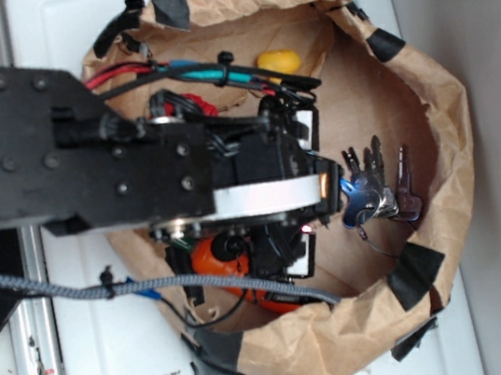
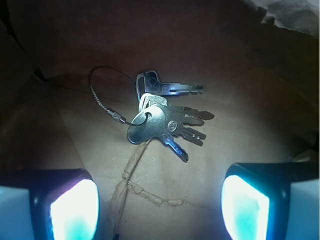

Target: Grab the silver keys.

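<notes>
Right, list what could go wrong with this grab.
1. The silver keys lie flat and fanned on the bag's paper floor, so the open gripper might clip only one blade or slide over them.
2. The thin wire loop could snag a finger.
3. The bag's crumpled wall stands near the keys and may catch the gripper.

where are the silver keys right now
The silver keys lie on the paper bag's floor at the exterior view's right, beyond the open gripper; mid-frame in the wrist view.
</notes>
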`<state>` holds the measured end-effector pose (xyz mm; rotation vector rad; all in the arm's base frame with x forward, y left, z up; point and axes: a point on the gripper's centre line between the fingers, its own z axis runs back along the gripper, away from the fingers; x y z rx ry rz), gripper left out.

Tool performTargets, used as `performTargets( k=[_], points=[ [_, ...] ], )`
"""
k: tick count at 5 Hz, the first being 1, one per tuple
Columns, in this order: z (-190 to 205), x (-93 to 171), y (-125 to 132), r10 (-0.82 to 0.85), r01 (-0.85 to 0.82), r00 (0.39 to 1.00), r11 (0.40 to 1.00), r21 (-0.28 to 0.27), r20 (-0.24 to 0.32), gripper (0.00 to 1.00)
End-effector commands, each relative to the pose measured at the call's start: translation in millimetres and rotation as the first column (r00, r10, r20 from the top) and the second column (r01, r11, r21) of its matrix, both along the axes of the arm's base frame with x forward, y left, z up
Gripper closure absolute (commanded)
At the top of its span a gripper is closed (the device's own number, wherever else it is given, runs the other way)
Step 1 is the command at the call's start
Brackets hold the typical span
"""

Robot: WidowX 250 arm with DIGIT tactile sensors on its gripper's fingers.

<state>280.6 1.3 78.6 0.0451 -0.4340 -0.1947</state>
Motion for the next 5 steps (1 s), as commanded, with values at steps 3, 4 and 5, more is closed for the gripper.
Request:
performTargets(
  k=[3,4,5],
  points=[
    [-28,6,-42,-0.324,0.304,0.94,0.937,0.17,0.107,0.0],
    [-27,7,-49,-0.38,0.358,0.914,0.92,0.16,0.141,0.0],
    [-26,16,-48,-0.371,0.349,0.916,0.925,0.153,0.155,0.0]
  ],
)
